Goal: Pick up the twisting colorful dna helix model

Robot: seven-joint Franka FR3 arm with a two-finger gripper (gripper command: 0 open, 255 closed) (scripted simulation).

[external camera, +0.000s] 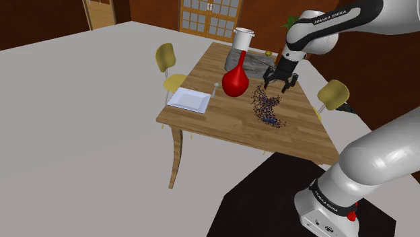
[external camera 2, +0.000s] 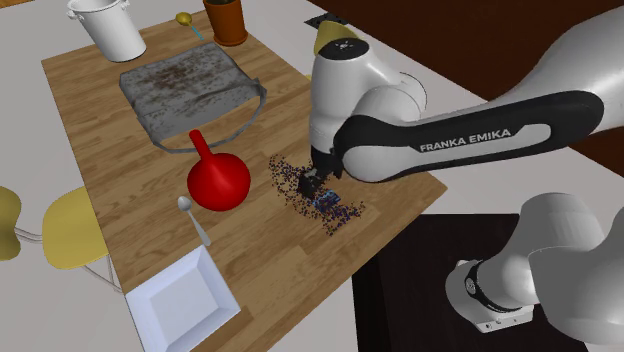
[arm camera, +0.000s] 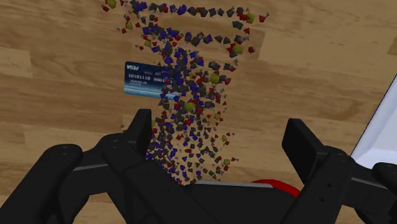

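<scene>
DNA helix model [arm camera: 191, 95]: a loose twisting cloud of small blue, red, dark grey and yellow-green pieces, lying on the wooden table [external camera: 215, 124] near the edge closest to the stand
Gripper [arm camera: 219, 130]: all black, pointing down at the model; in the shoulder view it hangs over the model's far end
Fingers [arm camera: 143, 127]: spread wide, clasping nothing; the model's nearest pieces trail into the gap between them, and whether they touch cannot be told
Card [arm camera: 143, 79]: blue with white digits, flat on the table, partly under the model's pieces
Red flask [external camera: 235, 81]: round body, narrow neck, upright, just beside the model on the shoulder view's left
White plate [external camera: 188, 99]: square, at a table corner, apart from the flask
Spoon [external camera 2: 190, 212]: lying between the flask and the plate
Grey mat [external camera 2: 185, 85]: beyond the flask, with a white bucket [external camera 2: 110, 25] past it
Yellow chair [external camera: 165, 57]: beside the table, near the plate's side
</scene>
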